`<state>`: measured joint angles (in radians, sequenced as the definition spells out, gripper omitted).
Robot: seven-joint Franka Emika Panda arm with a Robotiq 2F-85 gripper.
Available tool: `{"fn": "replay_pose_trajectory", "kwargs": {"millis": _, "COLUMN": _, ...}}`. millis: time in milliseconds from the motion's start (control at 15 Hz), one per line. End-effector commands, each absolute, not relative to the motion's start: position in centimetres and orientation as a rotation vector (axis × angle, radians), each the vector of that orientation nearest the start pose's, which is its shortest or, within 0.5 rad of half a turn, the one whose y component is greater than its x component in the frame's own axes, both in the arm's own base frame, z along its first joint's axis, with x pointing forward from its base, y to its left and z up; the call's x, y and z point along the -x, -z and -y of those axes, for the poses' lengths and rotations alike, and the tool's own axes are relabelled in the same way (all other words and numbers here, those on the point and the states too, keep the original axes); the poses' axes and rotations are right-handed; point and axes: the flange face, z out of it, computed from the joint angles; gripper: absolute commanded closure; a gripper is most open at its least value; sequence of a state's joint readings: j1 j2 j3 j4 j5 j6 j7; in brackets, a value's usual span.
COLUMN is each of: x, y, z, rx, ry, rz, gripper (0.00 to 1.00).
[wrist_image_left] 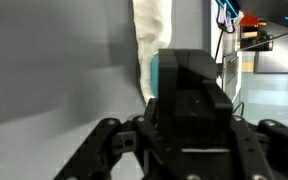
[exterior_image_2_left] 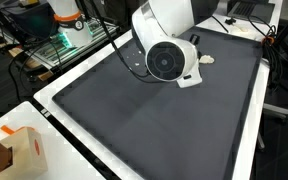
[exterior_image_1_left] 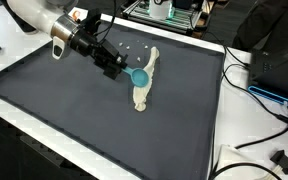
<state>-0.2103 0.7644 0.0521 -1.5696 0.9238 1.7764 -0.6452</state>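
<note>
Fingers [exterior_image_1_left: 122,71] at the end of the arm [exterior_image_1_left: 44,22] sit low over the dark mat [exterior_image_1_left: 64,110] that covers the desk [exterior_image_1_left: 44,142], reaching in from 10 o'clock in an exterior view. Right at their tips, towards 4 o'clock, is a teal cup [exterior_image_1_left: 139,76], touching them. They are most likely closed on it, though the wrist view shows only a teal sliver [wrist_image_left: 155,72] beside the black body.

The cup rests against a cream cloth [exterior_image_1_left: 143,92], a narrow strip lying near the mat's middle. Its long axis runs roughly from 12 to 6 o'clock, leaning slightly towards 1 and 7, and so crosses the fingers' line of reach. In the wrist view the strip [wrist_image_left: 151,40] stretches away towards 12 o'clock. In the other exterior view, the arm's white joint [exterior_image_2_left: 166,45] hides most of the cloth [exterior_image_2_left: 208,60].
</note>
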Motion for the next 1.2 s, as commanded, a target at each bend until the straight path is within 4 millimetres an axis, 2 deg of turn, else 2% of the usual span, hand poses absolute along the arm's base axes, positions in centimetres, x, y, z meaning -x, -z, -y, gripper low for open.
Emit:
{"fn": "replay_pose_trajectory", "kwargs": {"millis": 0, "x": -65.7, "y": -15.3, "z": 3.6, "rx": 2.187, "ry": -0.239, "rz": -0.020, "gripper": 0.75}}
{"fn": "replay_pose_trajectory", "kwargs": {"millis": 467, "x": -65.8, "y": -15.3, "z": 4.0, "rx": 2.213, "ry": -0.270, "rz": -0.117, "gripper": 0.75}}
{"fn": "replay_pose_trajectory", "kwargs": {"millis": 867, "x": -66.1, "y": -16.1, "z": 3.5, "rx": 2.246, "ry": -0.253, "rz": -0.072, "gripper": 0.75}}
{"fn": "replay_pose_trajectory", "kwargs": {"millis": 1133, "x": -66.3, "y": -16.3, "z": 4.1, "rx": 2.188, "ry": -0.244, "rz": -0.133, "gripper": 0.75}}
